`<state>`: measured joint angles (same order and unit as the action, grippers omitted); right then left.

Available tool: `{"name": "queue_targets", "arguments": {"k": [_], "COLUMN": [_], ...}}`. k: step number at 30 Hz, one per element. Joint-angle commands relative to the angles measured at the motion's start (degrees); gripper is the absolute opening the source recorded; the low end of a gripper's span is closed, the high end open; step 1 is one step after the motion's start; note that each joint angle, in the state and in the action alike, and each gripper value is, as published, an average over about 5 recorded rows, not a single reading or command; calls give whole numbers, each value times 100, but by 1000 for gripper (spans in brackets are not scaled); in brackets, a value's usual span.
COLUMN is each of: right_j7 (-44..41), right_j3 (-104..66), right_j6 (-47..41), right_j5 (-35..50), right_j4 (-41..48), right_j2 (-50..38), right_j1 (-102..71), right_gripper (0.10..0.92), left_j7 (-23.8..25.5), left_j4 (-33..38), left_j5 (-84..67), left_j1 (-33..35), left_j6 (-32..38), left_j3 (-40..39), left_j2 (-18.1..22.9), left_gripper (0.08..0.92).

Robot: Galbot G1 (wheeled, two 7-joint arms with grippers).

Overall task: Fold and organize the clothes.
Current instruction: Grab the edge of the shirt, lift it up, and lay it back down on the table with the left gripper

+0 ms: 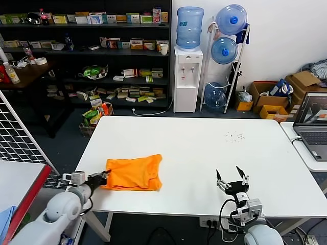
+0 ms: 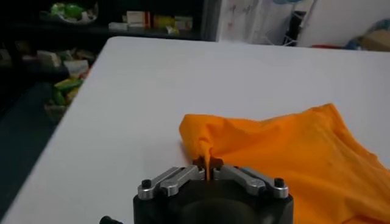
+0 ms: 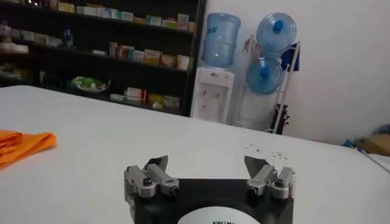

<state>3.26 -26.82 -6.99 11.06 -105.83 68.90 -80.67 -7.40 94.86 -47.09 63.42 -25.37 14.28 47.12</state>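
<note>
Head view, T-shirt: my orange T-shirt (image 1: 134, 173) lies folded into a rumpled rectangle on the white table (image 1: 204, 153), near the front edge on my left side
Head view, left gripper: my left gripper (image 1: 103, 178) reaches in from the table's left front corner and meets the shirt's left edge, clenched on the fabric there
Head view, right gripper: my right gripper (image 1: 232, 179) hangs over the front edge of the table on my right, well apart from the shirt, fingers spread and holding nothing
Head view, surroundings: dark shelves (image 1: 92, 56) of boxes stand behind the table, with a water dispenser (image 1: 187, 66) and a rack of water bottles (image 1: 225, 56) beside them; a laptop (image 1: 311, 125) sits on a side desk to my right
Left wrist view, grip: my two fingers (image 2: 183, 178) are pressed together on a thin pinch of orange cloth that rises from the shirt's (image 2: 286, 158) corner; the rest of the shirt lies spread on the table beyond them
Right wrist view, gripper: my right fingers (image 3: 157, 172) stand wide apart above bare tabletop, with nothing between them
Right wrist view, shirt: a folded orange edge (image 3: 24, 145) shows far off to one side, apart from this gripper
</note>
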Motion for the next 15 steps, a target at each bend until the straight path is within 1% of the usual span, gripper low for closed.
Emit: {"name": "queue_targets", "arguments": {"k": [1,4,7,11,15], "right_j7": [7,4,4,4,10], "right_j3": [322,387,429,476,504], "right_j6": [-10,2,16,24,26], "right_j5": [-4,-2,0,4,-9], "right_j4": [56,101,159,213,249], "right_j2": [-2,-9,-17,-11,4], "right_j1": [306,391,466,552,584], "right_gripper": [823,823,823,823,823], "left_j7": [-129,-169,-237,-325,-338], "left_j4": [-322,-463,-569,-548,-446], "left_j5": [104,235,324,299,276], "left_j1": [133,73,-86,-294,-372], "left_j6": [-137,-113,-81,-71,-74], "left_j3": [781,862,871,858,880], "left_j2": [-1724,-2105,-2372,-2607,-2721], "left_gripper": [122,122,122,122,122]}}
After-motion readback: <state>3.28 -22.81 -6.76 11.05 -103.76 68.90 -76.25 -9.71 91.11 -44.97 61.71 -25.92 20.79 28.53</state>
